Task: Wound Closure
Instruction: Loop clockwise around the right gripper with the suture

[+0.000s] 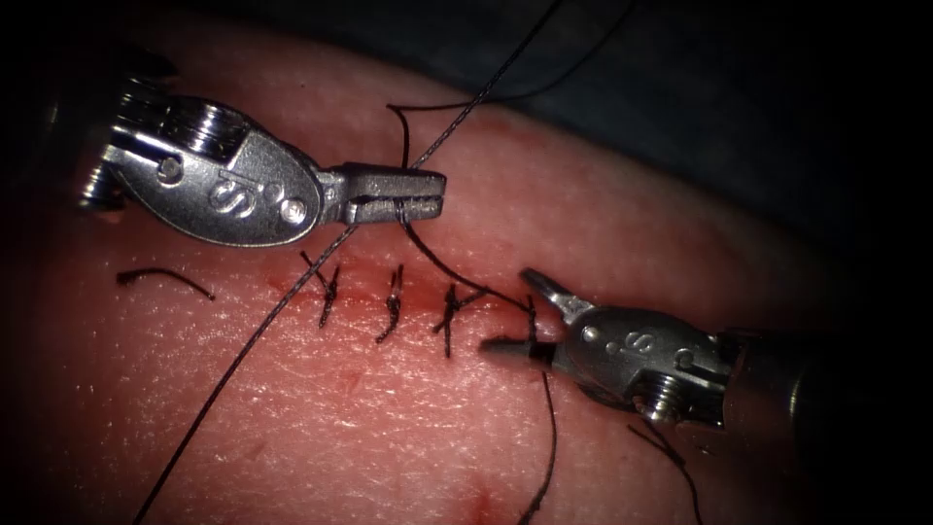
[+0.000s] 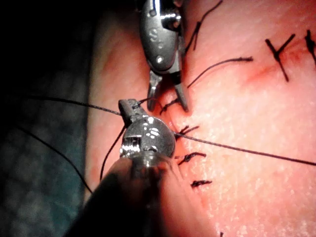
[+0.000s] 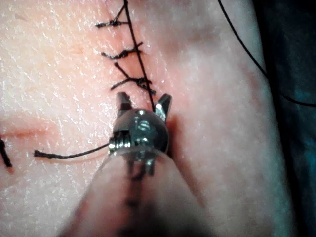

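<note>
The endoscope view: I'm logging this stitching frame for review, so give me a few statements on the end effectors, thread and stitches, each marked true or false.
1. The left end effector is shut on the thread. True.
2. The right end effector is shut. False: its jaws are open, astride a thread at the stitch line's right end.
3. Several tied stitches cross the cut. True.
4. A curved needle is held by the right end effector. False: it holds nothing.
5. A loose cut end of thread lies on the tissue, left of the stitches. True.
</note>
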Controlling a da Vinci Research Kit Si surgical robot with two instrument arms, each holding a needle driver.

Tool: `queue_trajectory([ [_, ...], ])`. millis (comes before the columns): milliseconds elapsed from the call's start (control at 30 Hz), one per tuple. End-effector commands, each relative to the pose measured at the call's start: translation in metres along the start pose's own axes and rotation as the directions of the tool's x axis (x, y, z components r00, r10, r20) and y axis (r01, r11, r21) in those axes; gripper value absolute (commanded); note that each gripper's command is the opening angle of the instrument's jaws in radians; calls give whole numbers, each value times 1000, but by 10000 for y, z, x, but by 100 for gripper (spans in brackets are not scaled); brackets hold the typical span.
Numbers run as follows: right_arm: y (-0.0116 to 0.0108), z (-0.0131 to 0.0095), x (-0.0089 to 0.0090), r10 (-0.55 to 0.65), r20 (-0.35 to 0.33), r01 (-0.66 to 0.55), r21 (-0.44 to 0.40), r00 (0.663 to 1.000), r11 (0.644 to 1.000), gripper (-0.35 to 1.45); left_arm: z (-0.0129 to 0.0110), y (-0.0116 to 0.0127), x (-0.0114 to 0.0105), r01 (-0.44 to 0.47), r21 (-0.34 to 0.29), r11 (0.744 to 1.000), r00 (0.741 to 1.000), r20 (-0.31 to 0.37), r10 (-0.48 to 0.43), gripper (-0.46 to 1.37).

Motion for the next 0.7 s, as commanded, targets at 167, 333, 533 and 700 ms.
queue_trajectory([
  [167,0,-1,0,0,0,0,3,1000,1000,117,1,0,0,1,-3,1000,1000,-1,-1,-35],
  [333,-3,-5,0,-1,-1,1,7,1000,1000,118,2,-2,0,2,-3,1000,1000,-1,-2,-35],
  [533,-10,-16,2,-1,-3,1,8,1000,1000,117,9,-12,-1,14,-4,1000,1000,-1,-14,-35],
  [700,-11,-21,3,-1,-6,1,18,1000,1000,118,13,-22,0,10,-5,1000,1000,2,-10,-35],
])
